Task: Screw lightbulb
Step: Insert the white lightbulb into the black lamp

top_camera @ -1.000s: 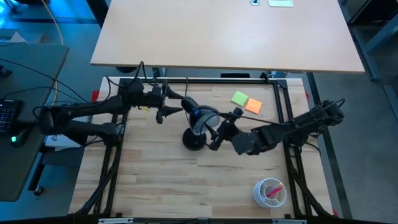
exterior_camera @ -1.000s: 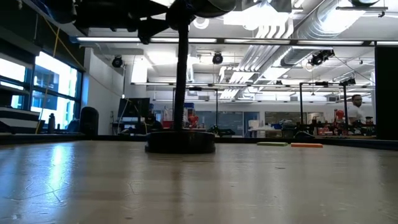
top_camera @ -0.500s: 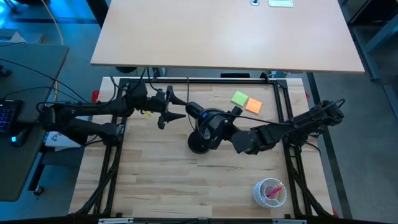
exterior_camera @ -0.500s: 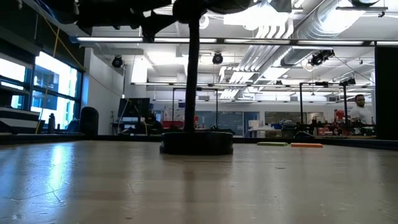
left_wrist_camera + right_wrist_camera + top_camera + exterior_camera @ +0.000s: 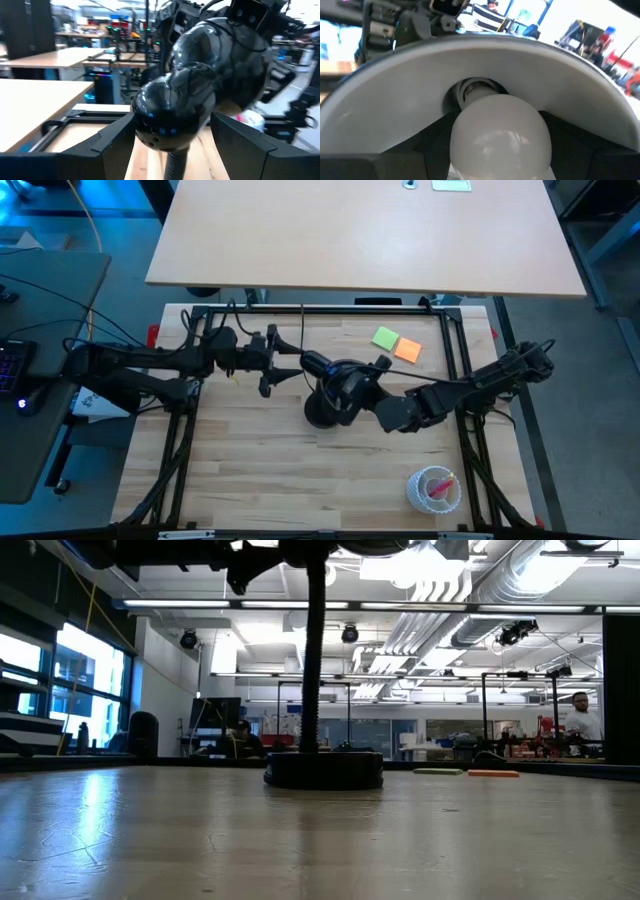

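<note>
A black desk lamp stands by its round base mid-table, its stem upright. The lamp head lies between my two grippers. My left gripper comes from the table's left and is shut on the head's rear. My right gripper comes from the right and is shut on the white lightbulb. The bulb sits in the head's white inside, its silvery screw base at the socket. My left gripper holds the rounded black rear of the lamp head between its two fingers, level, from the table's left. The lamp stands on its base. My right gripper pinches the lightbulb's white globe between its two fingers, nearly level, from the table's right. The bulb's screw end points away from the fingers into the lamp head.
A green and an orange sticky note lie at the far right. A clear cup with pink contents stands near the front right corner. A black frame edges the table. People show in the room beyond.
My left gripper has gone toward the table's near edge and a little to the right, taking the lamp head with it. The lamp's base has slid toward the table's right edge. The head now reaches over toward my right gripper.
</note>
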Available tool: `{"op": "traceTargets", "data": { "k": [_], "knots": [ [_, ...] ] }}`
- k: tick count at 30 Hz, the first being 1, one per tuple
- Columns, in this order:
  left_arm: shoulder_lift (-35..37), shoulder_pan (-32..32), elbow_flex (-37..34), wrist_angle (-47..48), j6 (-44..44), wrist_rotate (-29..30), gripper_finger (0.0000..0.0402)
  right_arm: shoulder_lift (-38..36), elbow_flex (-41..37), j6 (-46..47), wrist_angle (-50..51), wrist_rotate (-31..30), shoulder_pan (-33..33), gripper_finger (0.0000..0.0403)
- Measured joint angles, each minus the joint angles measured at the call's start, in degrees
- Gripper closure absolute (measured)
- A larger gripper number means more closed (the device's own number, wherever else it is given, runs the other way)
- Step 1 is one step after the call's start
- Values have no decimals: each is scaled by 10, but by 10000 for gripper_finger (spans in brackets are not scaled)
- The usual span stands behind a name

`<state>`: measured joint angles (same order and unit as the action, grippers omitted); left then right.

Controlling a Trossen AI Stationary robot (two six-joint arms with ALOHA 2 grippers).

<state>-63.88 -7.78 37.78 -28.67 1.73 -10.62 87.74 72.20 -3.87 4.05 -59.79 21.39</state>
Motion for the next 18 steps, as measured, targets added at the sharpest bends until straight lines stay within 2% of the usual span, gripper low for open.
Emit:
{"op": "traceTargets", "data": {
  "k": [12, 18],
  "knots": [
    [1, 74, 1, 0, -81, 109, 153, -4, 0, 188, 3, 29, -3, 148],
    [1, 84, 3, 0, -105, 116, 153, -21, -1, 267, 8, 48, -3, 148]
  ]
}}
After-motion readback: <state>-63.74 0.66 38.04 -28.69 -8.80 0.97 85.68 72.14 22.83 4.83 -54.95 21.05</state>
